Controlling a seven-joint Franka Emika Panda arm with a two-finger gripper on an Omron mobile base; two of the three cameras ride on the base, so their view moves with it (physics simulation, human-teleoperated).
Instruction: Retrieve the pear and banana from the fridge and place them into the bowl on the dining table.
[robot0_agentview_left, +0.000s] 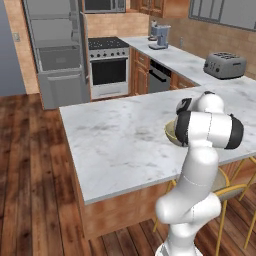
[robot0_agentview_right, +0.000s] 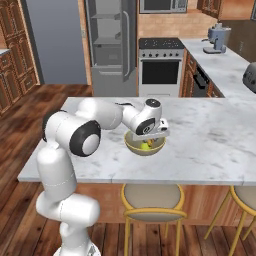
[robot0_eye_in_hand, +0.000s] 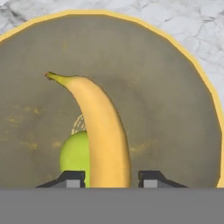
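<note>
Banana and pear both lie inside the bowl, which stands on the dining table toward its near edge. In the hand view the banana runs up the middle of the bowl's olive floor, its stem end pointing to the upper left, and the green pear sits just to its left, touching it and partly hidden behind it. The gripper hangs straight over the bowl with its two fingertips apart, one on each side of the banana's lower end; a sliver of gap shows on the right side, so the fingers look slack around the fruit rather than clamped on it.

From the right base view the arm reaches from the left across the marble to the bowl, hand tilted down into it. At the far left of the room the fridge stands with its door open, grey shelves showing. To its right stands an oven, and farther right a toaster rests on the wall counter.
</note>
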